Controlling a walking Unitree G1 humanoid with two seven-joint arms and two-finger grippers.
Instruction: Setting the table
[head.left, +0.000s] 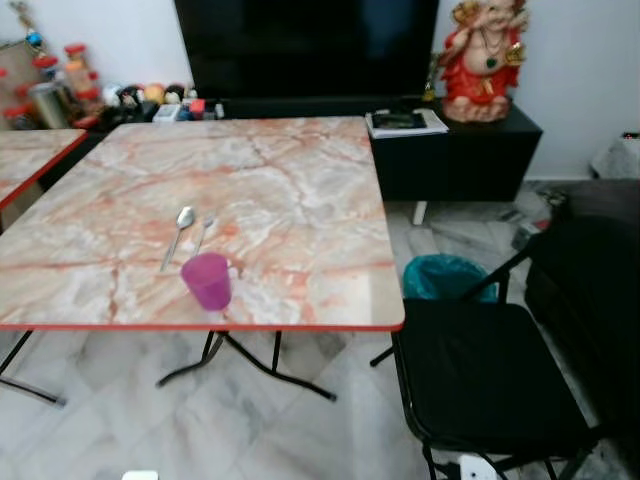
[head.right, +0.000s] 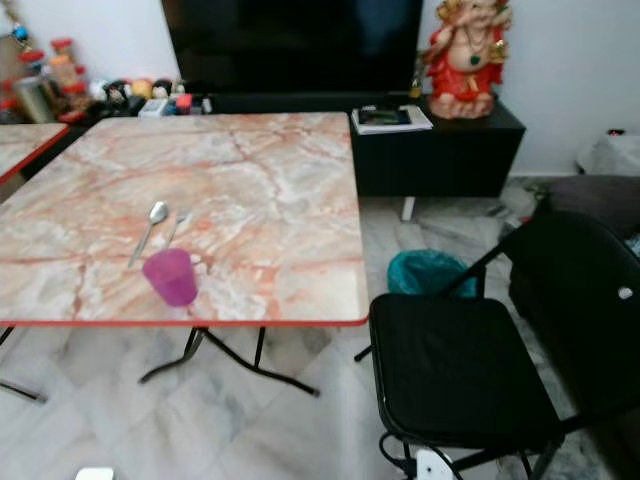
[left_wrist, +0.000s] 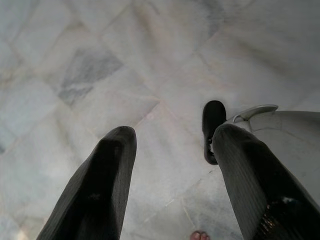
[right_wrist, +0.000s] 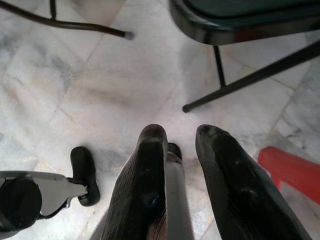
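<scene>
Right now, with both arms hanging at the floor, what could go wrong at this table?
1. The purple cup stands near the table's front edge; a bump could tip it off.
2. The spoon and fork lie close behind the cup, easy to knock when reaching.
3. The black folding chair crowds the table's right corner.

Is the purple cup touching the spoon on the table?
Apart. In the left eye view, the purple cup stands nearer the table edge, and a strip of bare marble separates it from the spoon handle's end.

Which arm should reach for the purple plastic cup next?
Probably left. The purple plastic cup stands near the marble table's front edge, left of centre; both the left gripper and right gripper hang over the floor.
</scene>
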